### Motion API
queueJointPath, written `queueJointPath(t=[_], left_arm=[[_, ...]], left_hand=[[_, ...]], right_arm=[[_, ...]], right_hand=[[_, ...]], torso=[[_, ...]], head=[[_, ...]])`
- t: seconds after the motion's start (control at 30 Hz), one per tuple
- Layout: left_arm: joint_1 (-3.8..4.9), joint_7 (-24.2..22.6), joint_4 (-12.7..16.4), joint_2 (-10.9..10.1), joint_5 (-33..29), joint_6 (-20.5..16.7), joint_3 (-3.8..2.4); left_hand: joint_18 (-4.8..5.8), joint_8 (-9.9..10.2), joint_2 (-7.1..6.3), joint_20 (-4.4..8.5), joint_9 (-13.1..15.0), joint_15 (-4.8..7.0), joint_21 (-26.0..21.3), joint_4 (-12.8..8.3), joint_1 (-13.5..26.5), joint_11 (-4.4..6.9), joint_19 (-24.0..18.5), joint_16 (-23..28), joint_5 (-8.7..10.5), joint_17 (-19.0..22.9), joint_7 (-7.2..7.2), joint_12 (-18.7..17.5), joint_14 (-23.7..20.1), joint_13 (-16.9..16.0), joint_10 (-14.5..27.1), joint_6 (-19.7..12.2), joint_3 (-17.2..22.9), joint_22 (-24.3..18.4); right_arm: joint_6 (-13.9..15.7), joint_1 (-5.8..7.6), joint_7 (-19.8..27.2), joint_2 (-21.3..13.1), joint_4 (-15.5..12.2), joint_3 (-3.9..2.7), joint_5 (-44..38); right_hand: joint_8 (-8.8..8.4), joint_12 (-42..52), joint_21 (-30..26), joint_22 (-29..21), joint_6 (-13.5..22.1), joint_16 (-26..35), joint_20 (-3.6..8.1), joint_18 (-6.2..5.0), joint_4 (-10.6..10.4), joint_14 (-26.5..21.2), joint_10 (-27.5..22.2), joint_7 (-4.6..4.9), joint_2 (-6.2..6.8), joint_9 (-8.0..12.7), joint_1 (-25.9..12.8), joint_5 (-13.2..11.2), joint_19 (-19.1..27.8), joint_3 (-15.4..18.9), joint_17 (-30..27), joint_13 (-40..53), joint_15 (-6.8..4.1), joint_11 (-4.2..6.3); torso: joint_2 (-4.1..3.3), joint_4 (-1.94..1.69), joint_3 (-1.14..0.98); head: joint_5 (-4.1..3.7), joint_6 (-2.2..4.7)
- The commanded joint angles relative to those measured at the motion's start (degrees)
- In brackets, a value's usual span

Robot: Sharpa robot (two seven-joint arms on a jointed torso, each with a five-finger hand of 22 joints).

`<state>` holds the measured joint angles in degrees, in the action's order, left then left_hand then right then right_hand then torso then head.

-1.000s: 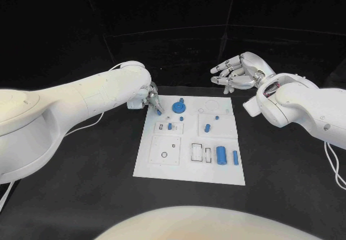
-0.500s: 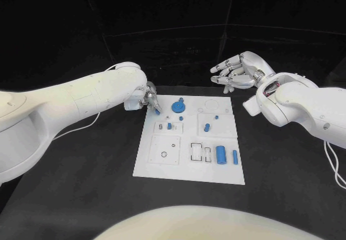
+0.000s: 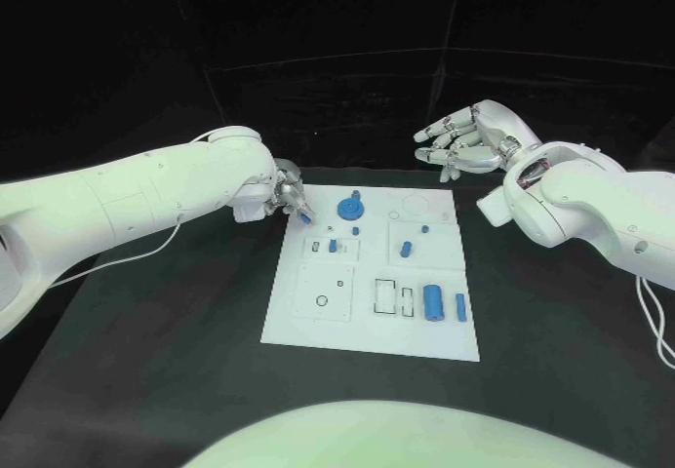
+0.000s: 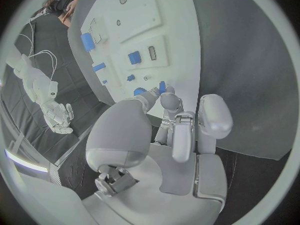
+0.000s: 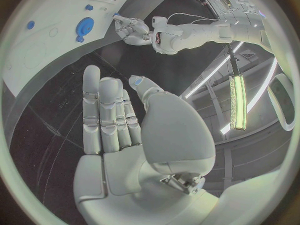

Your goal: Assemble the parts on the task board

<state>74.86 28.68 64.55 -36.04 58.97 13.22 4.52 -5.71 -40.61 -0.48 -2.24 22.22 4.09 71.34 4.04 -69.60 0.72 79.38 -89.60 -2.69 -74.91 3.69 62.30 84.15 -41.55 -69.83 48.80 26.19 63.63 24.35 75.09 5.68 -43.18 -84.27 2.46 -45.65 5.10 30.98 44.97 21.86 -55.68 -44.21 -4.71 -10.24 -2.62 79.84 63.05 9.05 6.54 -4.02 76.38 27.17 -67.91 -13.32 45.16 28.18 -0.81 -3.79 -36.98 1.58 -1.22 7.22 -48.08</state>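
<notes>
My work surface is a black table (image 3: 155,341), matte and covered edge to edge, with black drapes (image 3: 337,78) closing off the space behind it. The task board (image 3: 373,336) lies flat at the table's centre, its long side running away from me. My left hand (image 3: 289,193) sits at the board's far left corner, fingertips drawn together in a pinch on a small blue part (image 3: 305,219) just over the board's edge (the left wrist view shows that part (image 4: 162,87) caught between the fingertips, close to the white plate). My right hand (image 3: 471,141) is raised above the table beyond the board's far right corner, well apart from it, palm facing inward and down, fingers extended and loosely apart, holding nothing. On the board, a round blue gear-like part (image 3: 349,207) stands near the far edge, a blue peg (image 3: 404,248) lies in the right middle panel, and a blue cylinder (image 3: 433,302) with a thinner blue pin (image 3: 458,307) beside it rests near the right edge. In the right wrist view, bright light strips (image 5: 237,100) run along the room's structure above the table.
</notes>
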Motion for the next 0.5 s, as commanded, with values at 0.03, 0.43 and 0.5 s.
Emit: queueJointPath(t=[0.03, 0.43, 0.5], left_arm=[[-0.26, -0.33, 3.48, -1.9, -0.46, -5.63, 0.03], [-3.12, -0.96, 10.72, -5.99, -0.33, -11.52, 0.18], [-3.33, -0.97, 11.34, -6.25, -0.29, -11.93, 0.18]], left_hand=[[0.18, -0.29, -0.31, 0.05, 0.19, 0.05, 0.36, -7.2, 0.56, 0.05, 0.4, -0.24, -0.2, -14.76, -0.13, 0.09, 5.77, -0.09, -0.41, -0.16, 7.88, 0.16], [0.23, -0.78, -0.97, 0.13, 0.44, 0.14, 0.57, -7.47, 1.32, 0.15, 0.6, -0.26, -0.27, -14.79, -0.25, 0.33, 5.78, -0.43, -0.84, -0.02, 9.3, 0.47], [0.24, -0.94, -1.17, 0.16, 0.53, 0.17, 0.61, -7.51, 1.54, 0.19, 0.65, -0.29, -0.27, -14.85, -0.3, 0.46, 5.79, -0.62, -1.01, 0.07, 9.59, 0.53]], right_arm=[[-0.37, 0.12, 0.38, 0.05, 0.04, -0.04, 0.32], [-0.54, 0.11, 0.43, 0.07, 0.43, -0.03, 0.34], [-0.55, 0.11, 0.44, 0.06, 0.48, -0.03, 0.34]], right_hand=[[-0.24, -0.17, -0.22, -0.09, 0.34, 0.1, -0.17, -0.28, -0.02, -0.38, -0.26, -0.01, 0.34, 0.03, 0.17, 0.05, -0.34, -0.23, 0.06, -0.07, -0.09, 0.02], [-0.24, -0.17, -0.22, -0.09, 0.34, 0.1, -0.17, -0.28, -0.02, -0.38, -0.26, -0.01, 0.34, 0.03, 0.17, 0.05, -0.34, -0.23, 0.06, -0.07, -0.09, 0.02], [-0.24, -0.17, -0.22, -0.09, 0.34, 0.1, -0.17, -0.28, -0.02, -0.38, -0.26, -0.01, 0.34, 0.03, 0.17, 0.05, -0.34, -0.23, 0.06, -0.07, -0.09, 0.02]], torso=[[-0.05, 0.02, 0.01], [-0.03, 0.15, 0.06], [-0.04, 0.16, 0.01]], head=[[0.13, -0.2], [0.37, -0.22], [0.39, -0.23]])
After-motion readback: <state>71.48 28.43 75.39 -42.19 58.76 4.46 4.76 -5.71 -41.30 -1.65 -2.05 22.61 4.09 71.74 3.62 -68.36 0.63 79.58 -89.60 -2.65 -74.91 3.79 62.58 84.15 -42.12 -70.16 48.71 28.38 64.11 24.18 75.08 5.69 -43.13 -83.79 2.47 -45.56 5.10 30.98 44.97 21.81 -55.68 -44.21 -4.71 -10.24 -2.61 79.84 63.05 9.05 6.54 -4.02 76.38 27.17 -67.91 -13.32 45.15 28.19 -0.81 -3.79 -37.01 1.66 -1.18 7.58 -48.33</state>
